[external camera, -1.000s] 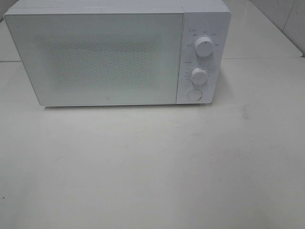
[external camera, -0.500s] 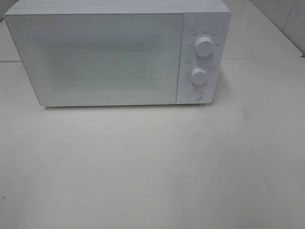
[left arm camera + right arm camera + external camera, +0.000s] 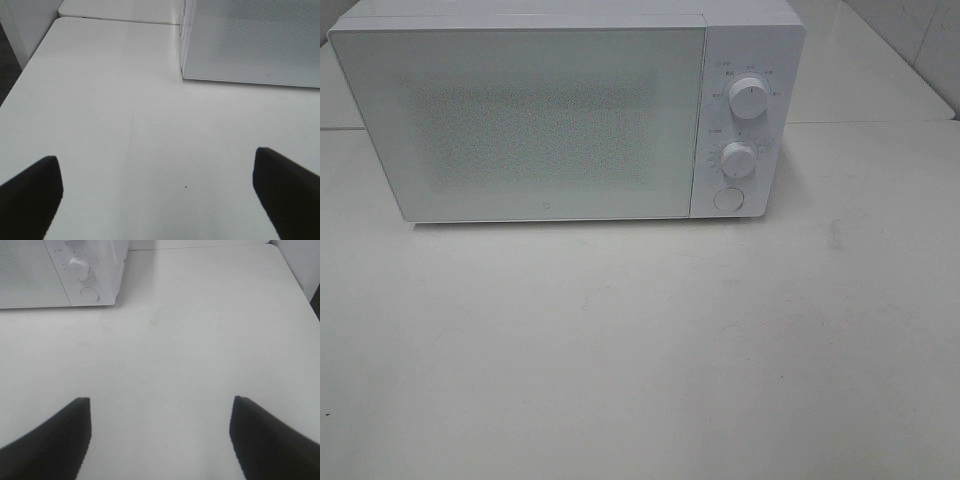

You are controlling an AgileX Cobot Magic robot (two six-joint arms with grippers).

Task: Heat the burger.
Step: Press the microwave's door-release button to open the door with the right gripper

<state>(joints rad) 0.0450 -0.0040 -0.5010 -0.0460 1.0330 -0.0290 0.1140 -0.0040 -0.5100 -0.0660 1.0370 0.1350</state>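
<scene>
The burger is out of view in every frame. A white microwave point(image 3: 550, 110) stands at the back of the white table point(image 3: 640, 350) with its door shut; the frosted door hides the inside. It has two round knobs point(image 3: 748, 100) and a round button point(image 3: 727, 198) on its right panel. Neither arm shows in the exterior high view. My left gripper point(image 3: 157, 190) is open and empty over bare table, near the microwave's left corner point(image 3: 250, 45). My right gripper point(image 3: 160, 432) is open and empty over bare table, in front of the microwave's control panel point(image 3: 82, 270).
The table's left edge point(image 3: 20, 85) shows in the left wrist view and its right edge point(image 3: 300, 285) in the right wrist view. A seam between table sections runs behind the microwave point(image 3: 880, 122).
</scene>
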